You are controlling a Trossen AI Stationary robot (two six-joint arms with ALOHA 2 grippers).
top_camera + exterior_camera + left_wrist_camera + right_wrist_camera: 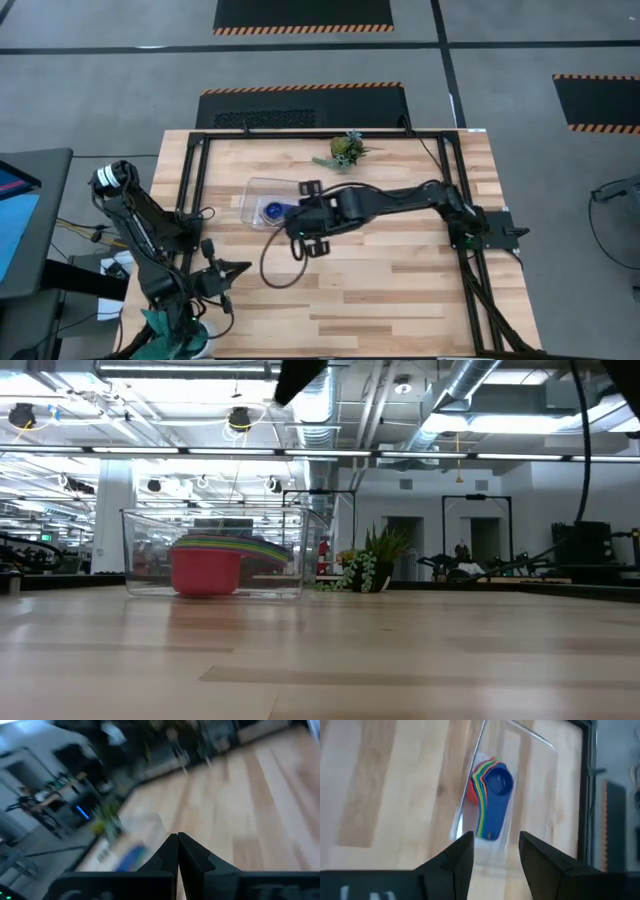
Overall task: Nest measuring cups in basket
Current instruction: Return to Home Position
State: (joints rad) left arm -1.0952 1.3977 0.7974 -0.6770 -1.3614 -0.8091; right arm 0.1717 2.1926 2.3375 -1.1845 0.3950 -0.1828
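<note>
The measuring cups [490, 795] sit nested in one stack inside the clear basket [530, 780], blue one on top, red at the bottom; the stack's red bowl [205, 572] rests on the basket floor. In the high view the basket [252, 190] lies left of centre with the blue cup [273, 210] showing. My right gripper [496, 851] hovers open above the basket's near end, touching nothing, and its arm [330, 212] covers part of the basket. My left gripper [178, 851] is shut and empty near the table's left front corner [240, 268].
A small green plant sprig [343, 150] lies near the far edge, also seen behind the basket [370, 568]. A dark cable [275, 262] loops below the right arm. A black frame [190, 170] borders the table. Bare wood spreads across the near and right side.
</note>
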